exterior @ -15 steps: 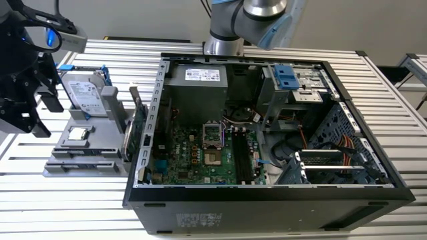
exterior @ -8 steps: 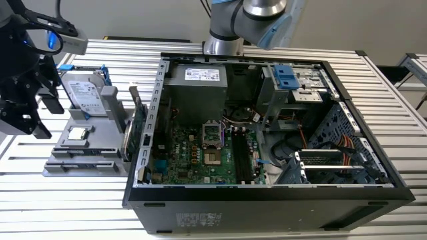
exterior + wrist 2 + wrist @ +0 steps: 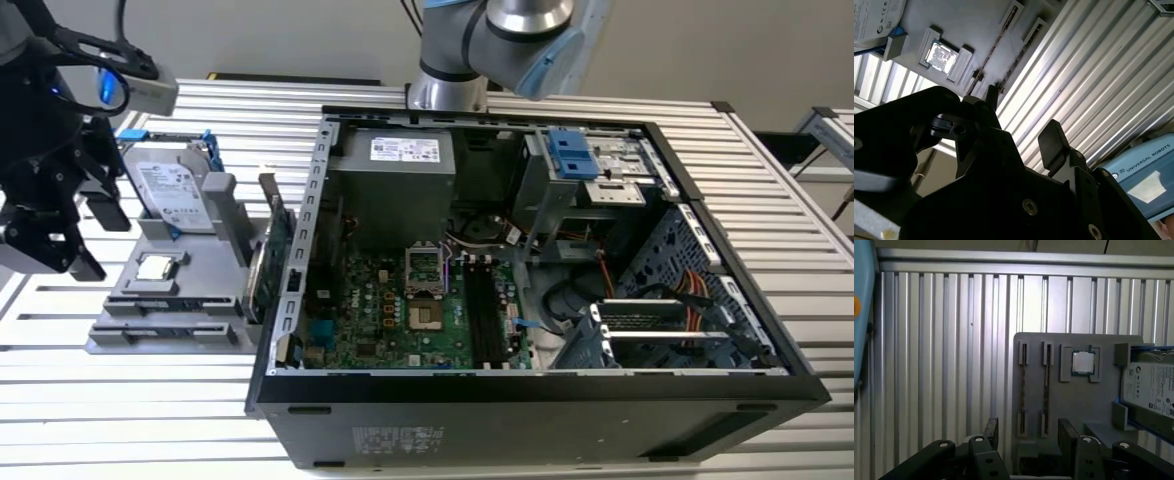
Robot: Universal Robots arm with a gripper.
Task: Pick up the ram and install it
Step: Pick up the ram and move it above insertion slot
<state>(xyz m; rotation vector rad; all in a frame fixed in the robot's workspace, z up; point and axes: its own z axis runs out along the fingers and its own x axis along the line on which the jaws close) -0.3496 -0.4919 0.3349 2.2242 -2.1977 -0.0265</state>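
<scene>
A robot arm's end effector (image 3: 1029,427) hangs with its two black fingers (image 3: 1068,437) spread apart and nothing between them, poised over a grey parts fixture (image 3: 1104,340) on the slatted metal desk (image 3: 944,365). The ram (image 3: 1023,390), a thin stick standing on edge in the fixture's end holders, sits just beyond the fingertips, with a second stick (image 3: 1046,390) parallel beside it. A small square processor chip (image 3: 1083,362) and a hard drive (image 3: 1151,385) lie farther along the same fixture. Farthest off, in the exterior view, the open computer case (image 3: 534,395) lies on its side just beside the fixture, its motherboard (image 3: 400,300) exposed. The pick-up appears not yet begun. Done well, the grasp would likely mean centring the fingers over one stick alone and coming down square to the holders so the board is not twisted. The fingers should close across its flat faces near mid-length, clear of the neighbouring stick and the contact edge.
</scene>
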